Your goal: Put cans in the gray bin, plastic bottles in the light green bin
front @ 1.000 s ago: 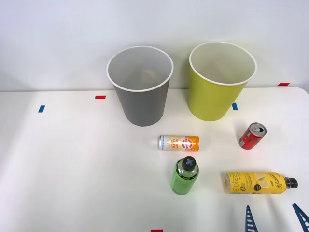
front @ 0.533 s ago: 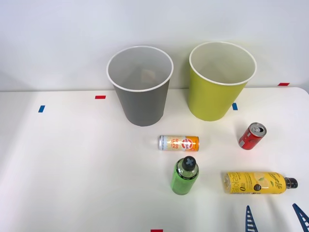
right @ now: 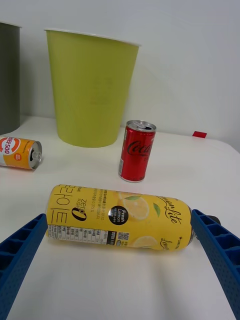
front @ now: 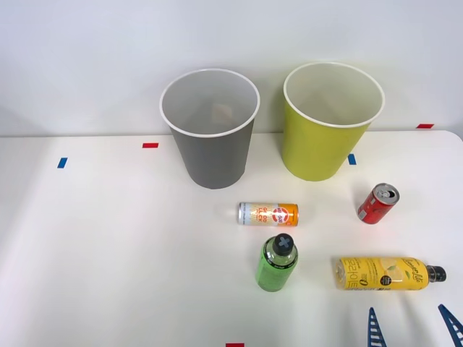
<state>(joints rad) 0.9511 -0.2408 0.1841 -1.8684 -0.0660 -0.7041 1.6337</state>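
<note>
Right now the right gripper [front: 412,327] sits at the table's [front: 108,253] near edge w/ its blue ribbed fingers [right: 17,255] spread wide, holding nothing. Landmark: the yellow lemon-label bottle [front: 383,274], lying on its side just beyond the fingertips, black cap pointing right; in the wrist view it spans the gap btwn the two fingers [right: 120,217]. Red can [front: 377,203] stands upright behind that bottle, apart from it. Green bottle [front: 277,262] stands to the bottle's left, cap up. Silver-and-orange can [front: 268,214] lies on its side behind-left of the bottle, just beyond the green one. Light green bin [front: 329,123] is farther back, past the red can; gray bin [front: 211,130] stands left of it, both upright.
</note>
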